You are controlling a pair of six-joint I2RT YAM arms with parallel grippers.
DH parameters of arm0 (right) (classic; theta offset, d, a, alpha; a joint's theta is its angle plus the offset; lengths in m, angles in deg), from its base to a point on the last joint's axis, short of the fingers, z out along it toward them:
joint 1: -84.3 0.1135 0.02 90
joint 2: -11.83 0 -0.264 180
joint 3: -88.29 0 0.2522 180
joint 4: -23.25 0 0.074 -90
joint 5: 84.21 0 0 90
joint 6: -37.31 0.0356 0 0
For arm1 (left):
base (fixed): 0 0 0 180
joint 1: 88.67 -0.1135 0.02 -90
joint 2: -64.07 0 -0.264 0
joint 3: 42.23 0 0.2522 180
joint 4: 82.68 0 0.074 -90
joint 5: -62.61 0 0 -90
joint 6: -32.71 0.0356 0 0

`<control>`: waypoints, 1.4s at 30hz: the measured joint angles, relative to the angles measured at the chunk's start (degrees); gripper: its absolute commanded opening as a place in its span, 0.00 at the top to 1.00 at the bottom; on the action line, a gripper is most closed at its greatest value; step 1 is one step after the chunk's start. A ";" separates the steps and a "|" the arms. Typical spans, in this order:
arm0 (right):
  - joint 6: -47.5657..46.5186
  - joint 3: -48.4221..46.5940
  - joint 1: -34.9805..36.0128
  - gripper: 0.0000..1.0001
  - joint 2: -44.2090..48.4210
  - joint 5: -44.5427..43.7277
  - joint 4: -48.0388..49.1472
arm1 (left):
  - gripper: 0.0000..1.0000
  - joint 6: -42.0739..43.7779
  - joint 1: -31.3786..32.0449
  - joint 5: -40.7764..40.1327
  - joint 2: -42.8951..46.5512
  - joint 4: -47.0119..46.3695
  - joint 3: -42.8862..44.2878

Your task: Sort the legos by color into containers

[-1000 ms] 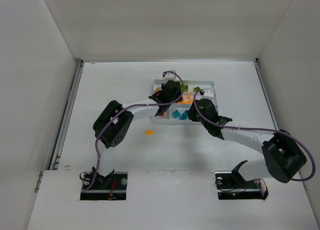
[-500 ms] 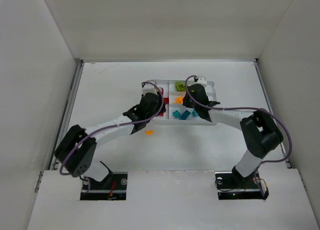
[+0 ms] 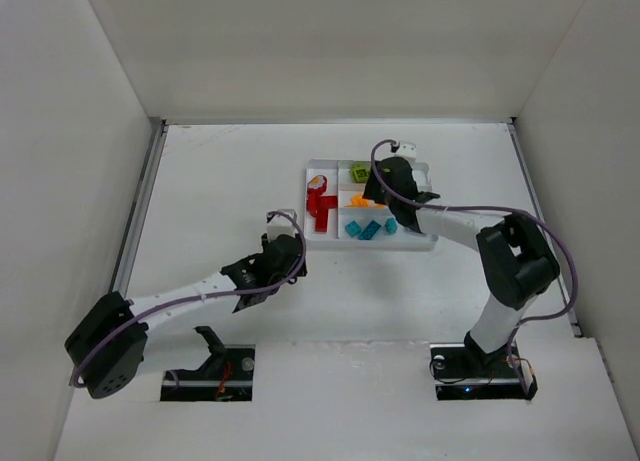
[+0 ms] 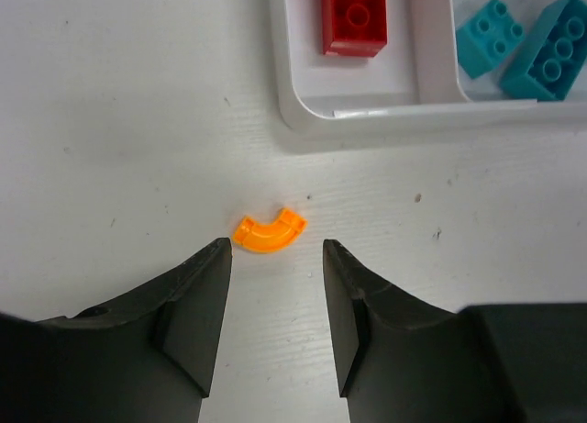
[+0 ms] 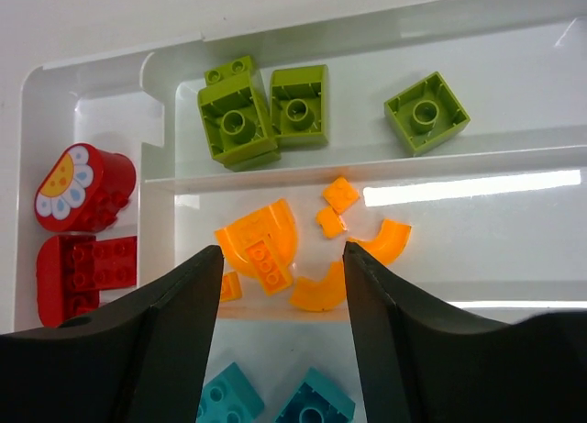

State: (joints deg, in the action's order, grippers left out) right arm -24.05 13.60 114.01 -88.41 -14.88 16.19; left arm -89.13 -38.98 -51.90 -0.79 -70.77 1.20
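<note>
Right now the small orange curved plastic brick (image 4: 269,232) lies on the white table (image 4: 110,120). It is outside the white plastic tray (image 4: 348,122), just off the rim, by the corner of the part that holds the red bricks (image 4: 356,15).

The left tool (image 4: 274,269) hangs over it with its two fingers spread wide and nothing in them. The brick sits a little past the finger tips, on the tray side, and close to the middle of the gap. Its long way runs from one finger to the other. So I think the tool must slide a bit toward the tray, go down, and squeeze the two ends of the curve.

The left arm is much nearer to this brick. The right tool (image 5: 280,258) is over the tray, also spread and holding nothing. It is above the middle part, where the other orange pieces (image 5: 261,244) lie. I think the loose brick belongs there.

From the top camera the loose brick can't be seen, because the left tool covers it. In the right wrist camera the teal-blue bricks (image 5: 312,400) are cut off at the bottom, so they can't be counted.
</note>
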 measured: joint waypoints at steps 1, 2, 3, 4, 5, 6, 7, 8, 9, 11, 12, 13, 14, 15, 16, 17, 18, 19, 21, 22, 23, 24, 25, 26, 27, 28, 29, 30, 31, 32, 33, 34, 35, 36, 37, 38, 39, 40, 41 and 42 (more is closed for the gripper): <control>-0.15 0.24 -0.02 0.39 0.55 -0.11 -0.02 | 0.57 0.11 0.42 -0.02 -0.15 0.20 -0.24; -0.24 0.85 0.00 0.39 1.49 -0.20 0.13 | 0.57 0.33 0.94 -0.02 -0.48 0.26 -0.35; -0.39 1.75 0.00 0.39 2.73 -0.33 0.17 | 0.57 0.55 1.42 -0.07 -0.98 0.22 -0.35; -0.42 2.80 0.04 0.39 4.20 -0.42 0.15 | 0.57 0.76 1.84 -0.17 -1.68 0.15 -0.35; -0.44 4.02 0.17 0.39 5.95 -0.52 0.22 | 0.57 0.90 2.12 -0.28 -2.49 0.17 -0.35; -0.42 5.11 0.28 0.39 7.48 -0.66 0.31 | 0.57 0.96 2.40 -0.44 -3.50 0.22 -0.35; -0.42 6.23 0.46 0.39 8.96 -0.76 0.46 | 0.57 0.96 2.64 -0.63 -4.55 0.22 -0.35; -0.42 7.37 0.79 0.39 10.45 -0.87 0.61 | 0.57 0.94 2.82 -0.90 -5.40 0.26 -0.35; -0.42 8.28 1.18 0.39 11.63 -0.92 0.83 | 0.57 0.94 2.93 -1.18 -6.27 0.31 -0.35; -0.39 9.79 2.14 0.39 13.35 -1.01 1.07 | 0.56 0.94 3.15 -1.95 -7.54 0.37 -0.35; -0.42 10.40 2.75 0.39 14.05 -1.01 1.11 | 0.55 0.92 3.23 -2.40 -8.07 0.39 -0.35; -0.42 10.91 3.34 0.38 14.60 -0.98 1.16 | 0.53 0.92 3.23 -2.80 -8.55 0.37 -0.35; -0.44 11.32 3.93 0.38 15.15 -0.96 1.14 | 0.51 0.92 3.23 -3.10 -8.98 0.37 -0.35; -0.42 11.74 4.46 0.38 15.63 -0.96 1.20 | 0.51 0.90 3.23 -3.28 -9.38 0.35 -0.35; -0.42 12.07 4.87 0.38 16.06 -0.92 1.29 | 0.50 0.92 3.21 -3.41 -9.84 0.26 -0.33; -0.42 12.31 5.22 0.38 16.39 -0.85 1.31 | 0.50 0.92 3.21 -3.50 -10.34 0.09 -0.33; -0.42 12.52 5.38 0.38 16.65 -0.72 1.42 | 0.50 0.94 3.23 -3.50 -10.86 -0.13 -0.31; -0.42 12.79 5.57 0.38 16.85 -0.70 1.55 | 0.50 0.94 3.23 -3.50 -11.41 -0.37 -0.28; -0.39 13.27 5.64 0.38 17.07 -0.66 1.62 | 0.49 0.94 3.21 -3.48 -12.52 -0.74 -0.24; -0.39 13.51 5.64 0.38 17.07 -0.61 1.81 | 0.49 0.98 3.19 -3.65 -13.07 -0.98 -0.13; -0.39 13.77 5.64 0.38 17.07 -0.59 1.90 | 0.49 0.98 3.19 -3.63 -13.40 -1.25 0.11; -0.39 13.97 5.64 0.38 17.07 -0.59 1.92 | 0.49 0.98 3.19 -3.63 -13.73 -1.53 0.31; -0.37 14.08 5.64 0.38 17.07 -0.55 1.92 | 0.49 0.98 3.19 -3.63 -14.03 -1.88 0.46; -0.37 14.14 5.64 0.38 17.07 -0.52 1.92 | 0.49 1.07 3.17 -3.65 -14.27 -2.16 0.55; -0.37 14.14 5.64 0.38 17.07 -0.52 1.97 | 0.48 1.20 3.06 -3.69 -14.49 -2.36 0.68; -0.37 14.14 5.68 0.38 17.07 -0.50 2.03 | 0.48 1.25 3.06 -3.72 -14.75 -2.60 0.79; -0.37 14.14 5.73 0.38 17.07 -0.48 2.10 | 0.47 1.40 2.93 -3.78 -15.02 -2.86 0.92; -0.37 14.16 5.79 0.38 17.07 -0.48 2.25 | 0.47 1.46 2.78 -3.80 -15.34 -3.10 1.11; -0.37 14.16 5.92 0.38 17.07 -0.48 2.40 | 0.47 1.62 2.67 -3.85 -15.72 -3.41 1.31; -0.37 14.16 6.03 0.38 17.07 -0.35 2.58 | 0.47 1.75 2.62 -4.04 -16.15 -3.72 1.53; -0.37 14.16 6.10 0.38 17.05 -0.28 2.75 | 0.47 1.86 2.56 -4.17 -16.61 -4.04 1.79; -0.35 14.16 6.23 0.38 17.05 -0.20 2.82 | 0.47 1.97 2.49 -4.28 -17.14 -4.50 2.05; -0.35 14.16 6.27 0.38 17.05 -0.15 2.82 | 0.47 2.03 2.38 -4.35 -17.64 -4.85 2.38; -0.35 14.16 6.34 0.38 17.05 -0.09 2.82 | 0.47 2.12 2.34 -4.48 -18.03 -5.18 2.64; -0.35 14.16 6.38 0.38 17.05 -0.02 2.82 | 0.47 2.25 2.34 -4.52 -18.51 -5.55 2.89; -0.35 14.16 6.38 0.38 17.05 0.09 2.84 | 0.48 2.32 2.34 -4.59 -18.86 -5.81 3.13; -0.35 14.16 6.38 0.38 17.03 0.11 2.86 | 0.49 2.40 2.34 -4.63 -19.10 -6.08 3.23; -0.33 14.16 6.38 0.38 17.00 0.11 2.89 | 0.50 2.45 2.34 -4.72 -19.30 -6.23 3.34; -0.35 14.16 6.38 0.38 16.96 0.13 2.93 | 0.51 2.49 2.36 -4.72 -19.41 -6.40 3.39; -0.33 14.16 6.38 0.38 16.94 0.17 2.97 | 0.52 2.49 2.36 -4.72 -19.41 -6.45 3.39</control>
State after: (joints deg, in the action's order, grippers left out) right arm -24.38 27.77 120.40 -71.47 -14.70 19.16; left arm -86.63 -36.62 -56.62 -20.20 -77.22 4.59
